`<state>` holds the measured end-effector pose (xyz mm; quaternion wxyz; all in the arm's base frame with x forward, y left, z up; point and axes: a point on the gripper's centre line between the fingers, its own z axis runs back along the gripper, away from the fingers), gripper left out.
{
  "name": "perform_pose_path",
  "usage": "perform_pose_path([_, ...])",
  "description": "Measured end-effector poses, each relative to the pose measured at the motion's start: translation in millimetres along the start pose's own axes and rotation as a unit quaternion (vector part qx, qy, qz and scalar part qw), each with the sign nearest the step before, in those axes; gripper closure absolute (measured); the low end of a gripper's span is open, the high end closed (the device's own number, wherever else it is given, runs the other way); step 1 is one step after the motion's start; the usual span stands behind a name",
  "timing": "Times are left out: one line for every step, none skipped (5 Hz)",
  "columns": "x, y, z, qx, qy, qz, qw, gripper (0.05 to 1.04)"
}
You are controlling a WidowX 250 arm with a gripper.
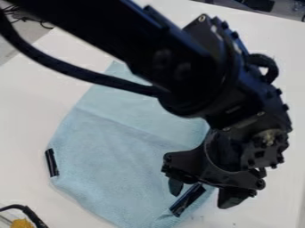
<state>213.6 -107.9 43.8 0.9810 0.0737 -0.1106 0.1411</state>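
Here, the fingers are wide open, and one black strip on the light-blue cloth appears between them.

A white bench spreads across most of the view, its far edge running at a slant along the top right; beyond that edge lies a dim background with a dark object, cut off by the top border and too unclear to name; at the upper left, thin black cables lie in loose curves on a greyish surface beyond the bench; in the bottom left corner, a yellow thing shows in part, with a black, bent, cable-like piece curving over and beside it; a few tiny dark specks mark the bench near the bottom border.
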Motion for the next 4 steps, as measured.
perform_pose_path([-5,-9,9,-0.043,0.025,0.034,0.9982,0.075])
perform_pose_path([-2,-12,24,-0.047,0.067,0.043,0.9957,0.080])
perform_pose_path([13,-5,42,-0.034,0.062,0.021,0.9973,0.081])
perform_pose_path([31,13,37,-0.032,0.062,-0.017,0.9974,0.082])
